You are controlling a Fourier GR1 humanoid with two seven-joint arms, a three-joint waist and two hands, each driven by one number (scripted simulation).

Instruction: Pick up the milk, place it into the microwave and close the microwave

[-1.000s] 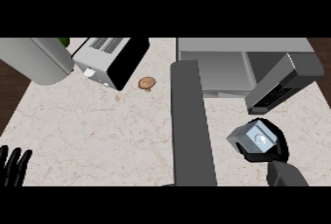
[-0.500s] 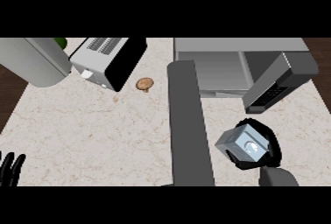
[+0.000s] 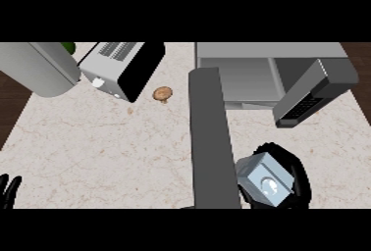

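One milk point(image 3: 266, 182) carton in my right hand point(image 3: 296, 172), fingers curled round it, near worktop point(image 3: 109, 142) front edge, below open microwave point(image 3: 250, 73). Left hand point(image 3: 9, 191) resting at front-left corner, fingers straight.

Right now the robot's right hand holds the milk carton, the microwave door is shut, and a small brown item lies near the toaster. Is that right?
One thing is wrong: the microwave door is open, swung out toward the front in the middle of the head view. The right hand holds the milk carton, and the small brown item lies near the toaster.
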